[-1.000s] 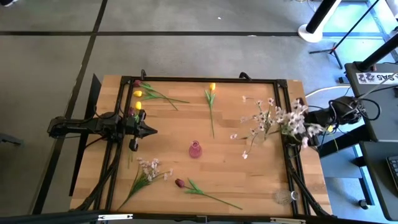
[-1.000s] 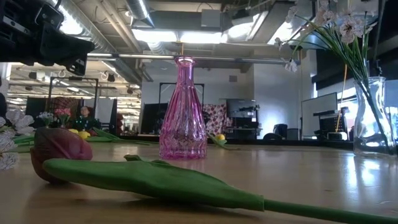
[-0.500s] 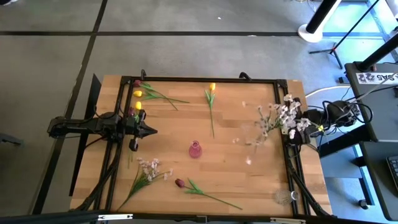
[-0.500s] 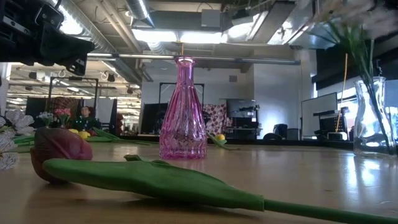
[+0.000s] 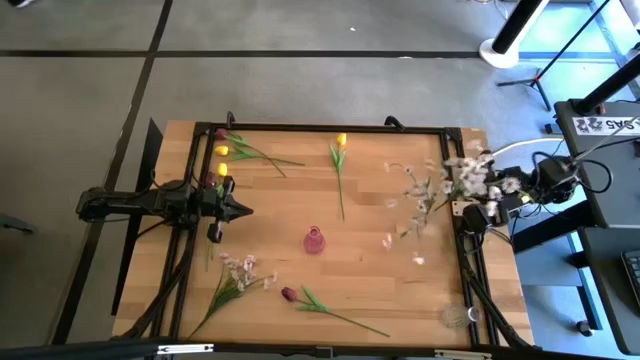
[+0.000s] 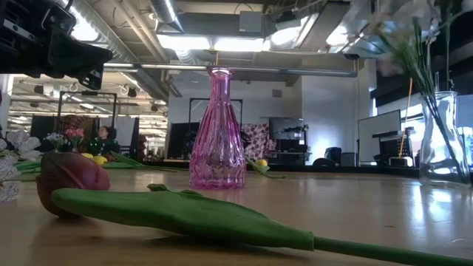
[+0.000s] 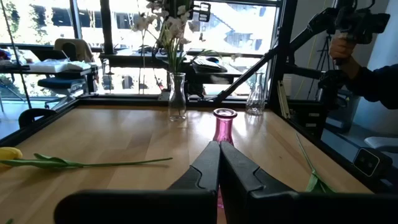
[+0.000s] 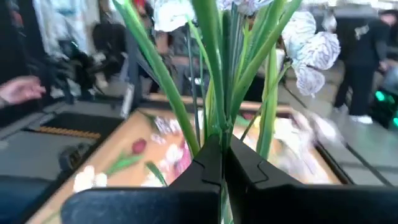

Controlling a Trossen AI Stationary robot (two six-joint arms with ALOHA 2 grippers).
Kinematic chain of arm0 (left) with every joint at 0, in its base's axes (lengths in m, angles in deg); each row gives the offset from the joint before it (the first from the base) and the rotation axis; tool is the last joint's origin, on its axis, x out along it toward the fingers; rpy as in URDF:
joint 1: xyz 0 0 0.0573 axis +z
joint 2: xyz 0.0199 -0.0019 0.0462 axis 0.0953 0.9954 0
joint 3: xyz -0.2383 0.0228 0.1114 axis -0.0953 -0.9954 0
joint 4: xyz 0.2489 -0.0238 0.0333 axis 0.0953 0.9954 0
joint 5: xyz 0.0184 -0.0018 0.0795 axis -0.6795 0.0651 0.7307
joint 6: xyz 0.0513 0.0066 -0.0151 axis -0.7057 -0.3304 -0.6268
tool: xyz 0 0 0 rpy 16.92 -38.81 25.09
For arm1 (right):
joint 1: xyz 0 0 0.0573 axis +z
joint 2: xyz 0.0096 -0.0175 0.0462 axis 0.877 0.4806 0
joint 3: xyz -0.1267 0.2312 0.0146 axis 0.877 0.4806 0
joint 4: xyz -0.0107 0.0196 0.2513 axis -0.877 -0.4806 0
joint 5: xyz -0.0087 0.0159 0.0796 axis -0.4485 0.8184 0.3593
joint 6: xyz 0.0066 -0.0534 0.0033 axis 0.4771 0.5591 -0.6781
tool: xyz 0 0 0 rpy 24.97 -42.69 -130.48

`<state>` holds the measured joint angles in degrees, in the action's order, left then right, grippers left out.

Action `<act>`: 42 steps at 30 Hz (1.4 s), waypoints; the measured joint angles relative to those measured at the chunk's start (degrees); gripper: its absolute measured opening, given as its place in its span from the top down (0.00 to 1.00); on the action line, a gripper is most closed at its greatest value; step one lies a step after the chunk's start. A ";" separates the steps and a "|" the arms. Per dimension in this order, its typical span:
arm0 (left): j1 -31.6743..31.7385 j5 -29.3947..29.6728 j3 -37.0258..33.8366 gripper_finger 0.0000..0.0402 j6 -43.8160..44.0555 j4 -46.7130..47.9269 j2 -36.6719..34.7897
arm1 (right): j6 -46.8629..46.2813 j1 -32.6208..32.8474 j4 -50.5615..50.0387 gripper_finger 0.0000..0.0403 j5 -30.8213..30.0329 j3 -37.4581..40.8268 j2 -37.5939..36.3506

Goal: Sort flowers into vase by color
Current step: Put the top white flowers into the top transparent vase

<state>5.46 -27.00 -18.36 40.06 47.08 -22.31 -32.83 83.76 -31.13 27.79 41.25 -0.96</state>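
My right gripper (image 5: 487,203) is shut on the green stems of a white-pink blossom spray (image 5: 443,183) at the table's right edge. In the right wrist view, my right gripper (image 8: 222,148) clamps the stems (image 8: 214,68). The stems reach down into a clear vase (image 6: 442,137), also seen as the clear vase (image 7: 177,101). A pink vase (image 5: 314,240) stands mid-table. Yellow tulips (image 5: 221,151) and a maroon tulip (image 5: 220,133) lie far left, another yellow tulip (image 5: 341,140) lies at the far middle. A maroon tulip (image 5: 289,294) and a second spray (image 5: 240,270) lie near the front. My left gripper (image 5: 240,208) hovers shut and holds nothing.
A second clear vase (image 5: 460,316) stands at the front right corner. A black frame (image 5: 330,128) rims the table. A person's hand (image 7: 344,46) holds a camera rig beyond the table. Another hand (image 8: 18,90) shows in the room behind.
My right gripper has swung the spray, its blossoms shifting toward the table's far side and the right edge. The left arm and the flowers on the table have not moved.
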 joint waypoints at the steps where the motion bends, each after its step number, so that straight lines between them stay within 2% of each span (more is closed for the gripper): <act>1: 0.00 0.00 0.00 1.00 -0.01 0.00 -0.01 | -0.82 0.00 -0.40 0.99 -0.83 0.46 0.00; 8: -0.01 0.06 0.01 1.00 0.00 -0.01 0.00 | -2.29 0.00 0.74 0.99 -4.60 3.13 0.02; 14: 0.00 7.14 0.00 1.00 -0.25 -0.87 0.00 | -2.62 0.00 1.57 0.99 -5.03 3.93 0.02; 17: 0.00 8.38 0.00 1.00 -0.39 -1.04 -0.01 | -3.01 0.00 1.52 0.99 -6.69 3.93 0.02; 21: -0.02 9.48 0.00 1.00 -0.41 -1.45 0.00 | -8.83 0.00 1.31 0.99 -10.29 3.93 0.08; 24: 0.02 10.95 0.00 1.00 5.96 -4.36 0.00 | -14.16 0.00 -0.56 0.99 -11.42 3.93 0.46; 27: 0.02 10.90 0.00 1.00 14.75 -9.36 0.00 | -20.11 0.00 -3.22 0.99 -8.83 3.93 0.44; 30: 0.02 9.21 0.00 1.00 13.38 -13.37 0.00 | -22.78 0.00 -5.21 0.98 -7.72 3.95 0.45; 34: -0.17 0.93 0.00 1.00 9.02 -19.05 0.02 | -25.36 0.00 -8.48 0.98 -8.22 3.95 0.44; 36: -0.59 -1.22 0.00 1.00 8.81 -23.85 0.02 | -26.57 0.00 -9.83 0.98 -8.24 3.95 0.44; 39: -1.53 -1.95 0.02 1.00 8.84 -30.03 0.00 | -26.44 0.00 -9.79 0.96 -8.20 3.95 0.44; 42: -2.62 -1.94 0.02 1.00 9.35 -30.01 0.02 | -24.89 0.00 -9.45 0.88 -6.76 3.95 0.44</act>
<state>2.84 -28.94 -18.33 49.41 17.07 -22.29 -57.73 83.76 -40.58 21.03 45.20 -0.53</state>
